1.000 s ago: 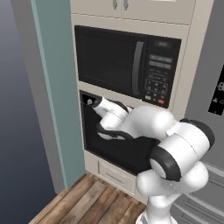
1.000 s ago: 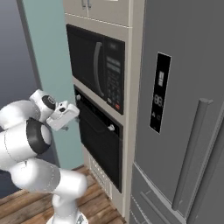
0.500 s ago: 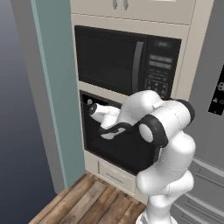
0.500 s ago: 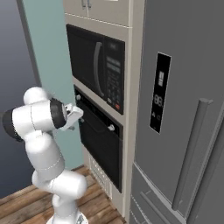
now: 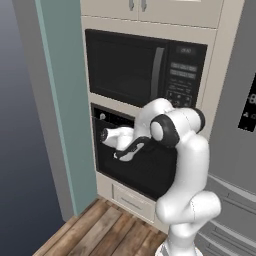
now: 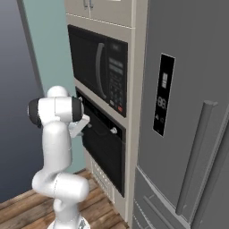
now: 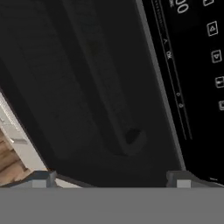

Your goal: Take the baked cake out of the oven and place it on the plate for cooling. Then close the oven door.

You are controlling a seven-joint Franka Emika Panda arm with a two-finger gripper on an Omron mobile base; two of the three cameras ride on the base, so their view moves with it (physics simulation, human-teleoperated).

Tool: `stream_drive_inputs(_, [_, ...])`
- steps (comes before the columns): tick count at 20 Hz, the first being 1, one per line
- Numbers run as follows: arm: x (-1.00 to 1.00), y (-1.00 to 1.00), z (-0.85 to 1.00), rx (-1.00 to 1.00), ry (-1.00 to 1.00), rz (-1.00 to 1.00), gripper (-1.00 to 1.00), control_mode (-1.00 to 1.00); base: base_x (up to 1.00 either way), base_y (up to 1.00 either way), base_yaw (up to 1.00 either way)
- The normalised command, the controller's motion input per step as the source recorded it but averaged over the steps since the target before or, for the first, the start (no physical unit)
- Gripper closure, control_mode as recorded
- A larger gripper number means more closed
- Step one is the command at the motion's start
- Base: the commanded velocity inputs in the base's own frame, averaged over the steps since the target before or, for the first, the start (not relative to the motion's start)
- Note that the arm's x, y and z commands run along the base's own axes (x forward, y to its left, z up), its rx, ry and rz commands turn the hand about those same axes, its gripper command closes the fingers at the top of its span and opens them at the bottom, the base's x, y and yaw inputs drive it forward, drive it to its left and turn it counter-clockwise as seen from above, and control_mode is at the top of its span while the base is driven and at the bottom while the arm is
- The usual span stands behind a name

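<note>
The oven (image 5: pixel 107 159) is a black built-in unit under the microwave, with a small silver knob (image 5: pixel 102 116) at its upper left. The oven door (image 6: pixel 106 156) stands shut, so the cake is hidden. The plate is out of view. My gripper (image 5: pixel 123 151) hangs close in front of the door's upper part, and it also shows from the side (image 6: pixel 86 123). In the hand view the black bar handle (image 7: pixel 109 87) runs diagonally just ahead of the gripper (image 7: pixel 111 178). The gripper is open, with nothing between its fingertips (image 7: pixel 42 177).
A black microwave (image 5: pixel 140 65) with a keypad sits above the oven. A grey fridge (image 6: pixel 188 112) stands to the right. A teal wall panel (image 5: pixel 60 100) borders the cabinet on the left. A drawer front (image 5: pixel 127 200) and wooden floor (image 5: pixel 100 230) lie below.
The arm has folded upright, its elbow rising beside the oven. The hand has stayed near the door's upper left and drawn a little closer. The jaws stay open.
</note>
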Motion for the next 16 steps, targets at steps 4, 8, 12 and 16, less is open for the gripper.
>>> stream_drive_inputs(4, [0.54, -0.04, -0.38, -0.06, 0.00, 0.02, -1.00, -1.00, 0.00, 0.00, 0.00])
stream_drive_inputs(8, [0.61, -0.18, -0.20, -0.01, 0.00, 0.03, -1.00, -1.00, 0.00, 0.00, 0.00])
stream_drive_inputs(12, [0.58, -0.32, -0.06, 0.00, 0.01, 0.05, -1.00, -1.00, 0.00, 0.00, 0.00])
stream_drive_inputs(16, [0.51, -0.33, -0.19, 0.00, 0.06, 0.09, -1.00, -1.00, 0.00, 0.00, 0.00])
